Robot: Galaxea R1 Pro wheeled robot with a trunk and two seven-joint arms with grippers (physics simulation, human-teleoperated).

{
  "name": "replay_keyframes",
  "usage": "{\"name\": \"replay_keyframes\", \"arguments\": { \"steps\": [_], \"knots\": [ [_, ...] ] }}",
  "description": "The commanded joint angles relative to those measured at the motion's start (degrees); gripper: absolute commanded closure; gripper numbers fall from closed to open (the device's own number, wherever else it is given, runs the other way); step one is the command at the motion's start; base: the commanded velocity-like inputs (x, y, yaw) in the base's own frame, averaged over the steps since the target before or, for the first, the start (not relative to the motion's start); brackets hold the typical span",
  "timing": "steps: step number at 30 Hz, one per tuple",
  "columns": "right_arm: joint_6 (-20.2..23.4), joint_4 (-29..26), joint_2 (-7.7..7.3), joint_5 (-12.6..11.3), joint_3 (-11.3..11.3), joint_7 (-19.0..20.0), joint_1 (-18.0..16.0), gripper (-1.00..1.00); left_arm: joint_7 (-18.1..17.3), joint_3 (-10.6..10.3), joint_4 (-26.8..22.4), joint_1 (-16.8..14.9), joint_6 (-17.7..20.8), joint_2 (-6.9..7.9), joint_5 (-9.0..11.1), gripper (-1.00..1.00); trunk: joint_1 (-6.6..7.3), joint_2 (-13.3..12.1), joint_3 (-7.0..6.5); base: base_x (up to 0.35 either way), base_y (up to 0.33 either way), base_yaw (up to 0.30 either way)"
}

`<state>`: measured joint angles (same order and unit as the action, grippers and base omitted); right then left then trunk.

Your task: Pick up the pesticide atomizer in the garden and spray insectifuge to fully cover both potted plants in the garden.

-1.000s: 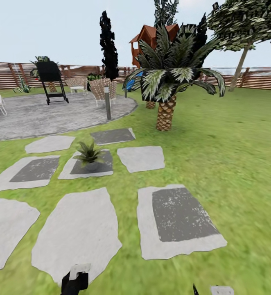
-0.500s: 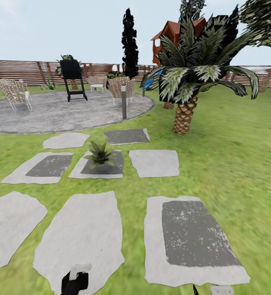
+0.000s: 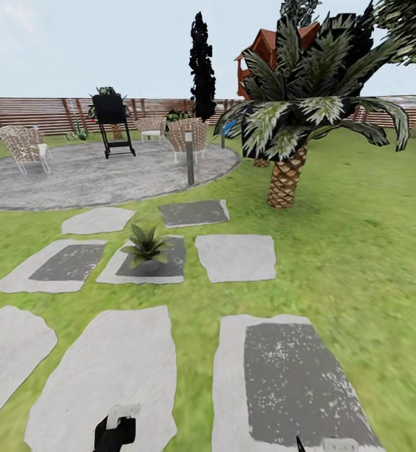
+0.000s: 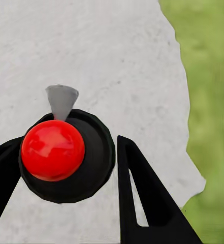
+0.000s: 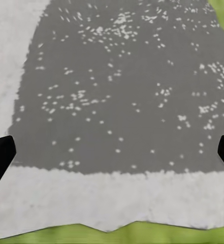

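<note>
In the left wrist view my left gripper (image 4: 66, 145) is shut on the pesticide atomizer (image 4: 94, 170), whose round black body with a red ball and a grey nozzle sits between the fingers. In the head view the atomizer (image 3: 121, 415) pokes up at the bottom edge, dark with a pale end. One potted plant (image 3: 146, 245), a small green rosette, stands on a dark-centred stepping stone ahead and slightly left. The other potted plant is out of view. My right gripper (image 5: 114, 147) is open, its fingers wide apart over a stepping stone (image 5: 122, 101).
Grey stepping stones (image 3: 236, 256) lie across the lawn. A palm (image 3: 286, 179) stands ahead right. Behind the plant is the round patio (image 3: 88, 176) with a bollard light (image 3: 189, 157), wicker chairs (image 3: 24, 145) and a black grill (image 3: 111, 122); a slat fence (image 3: 44, 113) closes the back.
The whole view has swung left and crept forward, so the scene has shifted right and lower in the picture. Both grippers keep their places at the bottom edge.
</note>
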<state>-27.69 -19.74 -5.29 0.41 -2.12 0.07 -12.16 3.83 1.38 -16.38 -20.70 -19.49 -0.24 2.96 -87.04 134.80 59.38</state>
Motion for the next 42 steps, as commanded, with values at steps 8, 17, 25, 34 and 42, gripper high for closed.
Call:
{"name": "replay_keyframes", "arguments": {
  "steps": [8, 17, 25, 34, 42],
  "knots": [
    [-0.1, 0.0, 0.01, 0.0, -0.2, 0.0, 0.0, -1.0, -0.1, 0.1, 0.0, 0.0, -0.2, -0.02, 0.3, 1.0, -0.02, 0.0, 0.05, 0.279, -0.167, 0.0],
    [-0.1, 0.0, 0.01, 0.0, -0.1, 0.0, 0.0, -1.0, -0.1, 0.1, 0.0, 0.0, -0.1, -0.02, 0.4, 1.0, -0.02, 0.0, 0.05, 0.279, -0.167, 0.113],
    [-0.1, 0.1, 0.01, 0.0, -0.1, 0.0, 0.0, -1.0, -0.1, 0.1, 0.0, 0.0, -0.1, -0.02, 0.4, 1.0, -0.02, 0.0, 0.05, 0.279, -0.167, 0.27],
    [-0.1, 0.1, 0.01, 0.0, -0.1, 0.0, 0.0, -1.0, -0.1, 0.1, 0.0, 0.0, -0.1, -0.02, 0.4, 1.0, -0.02, 0.0, 0.05, 0.279, -0.167, 0.275],
    [-0.1, 0.1, 0.01, 0.0, -0.1, 0.0, 0.0, -1.0, -0.1, 0.1, 0.0, 0.0, -0.1, -0.02, 0.4, 1.0, -0.02, 0.0, 0.05, 0.279, -0.167, 0.275]
  ]
}}
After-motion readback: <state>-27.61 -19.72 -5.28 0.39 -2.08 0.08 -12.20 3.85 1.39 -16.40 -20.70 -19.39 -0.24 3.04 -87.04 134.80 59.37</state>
